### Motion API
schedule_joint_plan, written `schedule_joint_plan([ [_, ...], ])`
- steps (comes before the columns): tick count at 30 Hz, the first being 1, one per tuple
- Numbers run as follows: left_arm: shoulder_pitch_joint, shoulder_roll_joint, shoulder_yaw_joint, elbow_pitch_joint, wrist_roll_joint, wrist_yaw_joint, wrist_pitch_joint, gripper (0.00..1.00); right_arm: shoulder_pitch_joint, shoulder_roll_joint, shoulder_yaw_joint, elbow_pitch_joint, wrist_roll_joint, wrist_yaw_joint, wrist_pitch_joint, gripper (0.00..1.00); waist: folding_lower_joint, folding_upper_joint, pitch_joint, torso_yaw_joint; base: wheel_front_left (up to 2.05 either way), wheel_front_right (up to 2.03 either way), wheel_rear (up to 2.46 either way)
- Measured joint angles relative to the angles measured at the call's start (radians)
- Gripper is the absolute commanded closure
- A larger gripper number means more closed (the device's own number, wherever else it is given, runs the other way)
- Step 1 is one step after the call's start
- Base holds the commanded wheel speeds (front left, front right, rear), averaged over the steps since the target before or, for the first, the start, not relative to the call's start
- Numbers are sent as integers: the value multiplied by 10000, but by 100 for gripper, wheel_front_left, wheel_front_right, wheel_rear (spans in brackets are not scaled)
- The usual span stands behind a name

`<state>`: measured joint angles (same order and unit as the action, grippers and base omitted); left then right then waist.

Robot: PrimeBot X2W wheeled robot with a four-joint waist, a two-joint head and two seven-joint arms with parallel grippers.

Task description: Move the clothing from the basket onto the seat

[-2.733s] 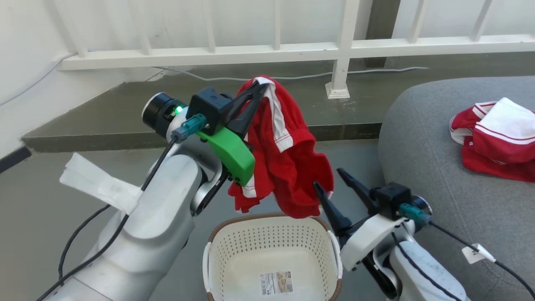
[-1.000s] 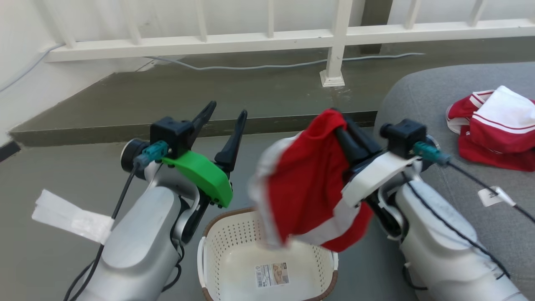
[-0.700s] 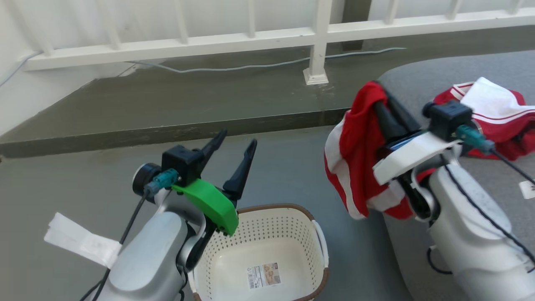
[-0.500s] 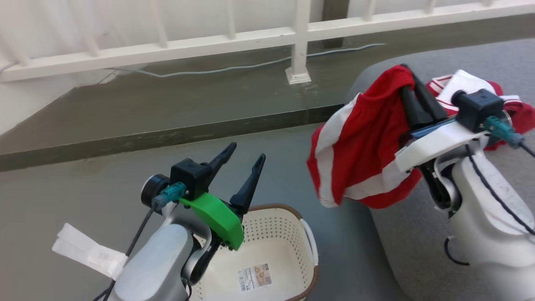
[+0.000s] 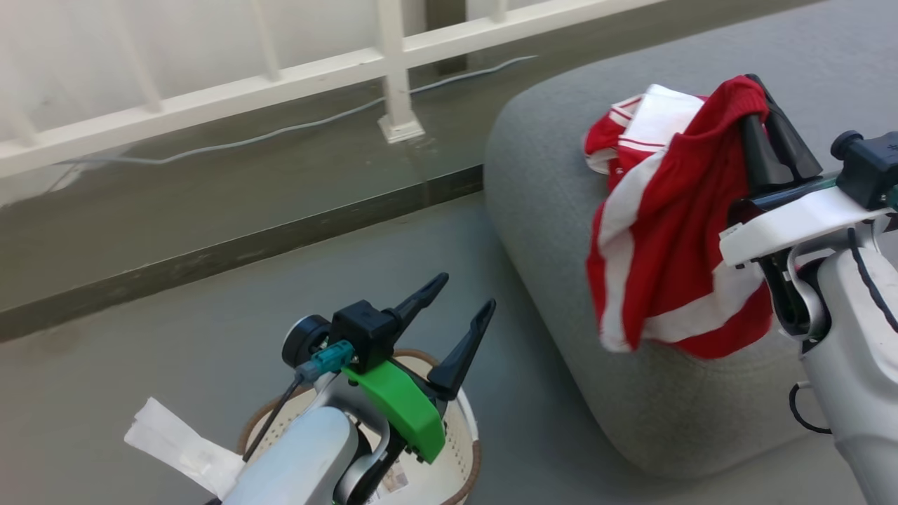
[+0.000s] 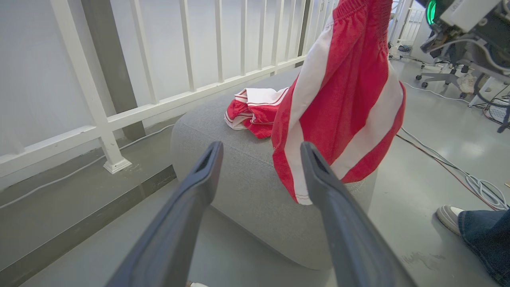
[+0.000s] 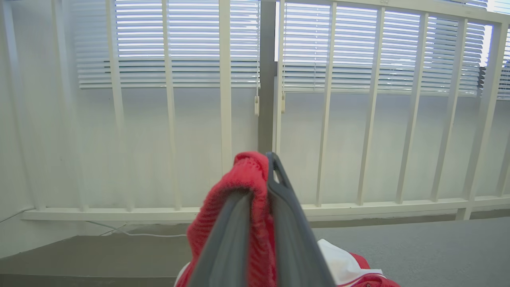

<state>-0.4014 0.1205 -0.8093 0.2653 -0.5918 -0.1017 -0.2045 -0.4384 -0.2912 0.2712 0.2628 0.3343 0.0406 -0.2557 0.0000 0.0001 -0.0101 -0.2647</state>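
Head view, left to right: the left gripper (image 5: 465, 292) stands empty with its fingers spread apart above the basket (image 5: 471, 438), which sits on the floor at the near left, largely hidden behind that arm. The seat (image 5: 554, 210) occupies the right. The right gripper (image 5: 765, 91) is clamped together on the top edge of one red garment (image 5: 666, 245), which hangs by the seat's near side; contact with the cushion cannot be determined. A second red garment (image 5: 645, 119) lies crumpled on the seat, farther back.
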Motion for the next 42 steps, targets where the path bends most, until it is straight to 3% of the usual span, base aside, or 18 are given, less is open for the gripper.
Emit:
schedule_joint_plan([
  [12,284,33,-290,-418,81,-12,13,0,275,-364,-359,-288,2,-84,0,100,0,0,229,-1635,0,0,0],
  [18,282,0,-545,-625,148,-38,268,0,404,-575,-757,-336,19,-88,0,100,0,0,622,-2056,0,0,0],
  [24,266,77,-633,-895,192,-38,589,0,-12,-644,-974,-263,167,-84,0,100,0,0,1195,-2029,0,0,0],
  [33,37,552,-437,-1532,474,52,997,0,-2544,-1145,-1720,-217,487,-90,420,100,0,0,2239,-1631,0,0,0],
  [42,-755,1064,-161,-2518,688,138,1638,0,-4680,-1778,-2575,575,667,-520,1179,100,1,0,3571,-1045,0,0,0],
])
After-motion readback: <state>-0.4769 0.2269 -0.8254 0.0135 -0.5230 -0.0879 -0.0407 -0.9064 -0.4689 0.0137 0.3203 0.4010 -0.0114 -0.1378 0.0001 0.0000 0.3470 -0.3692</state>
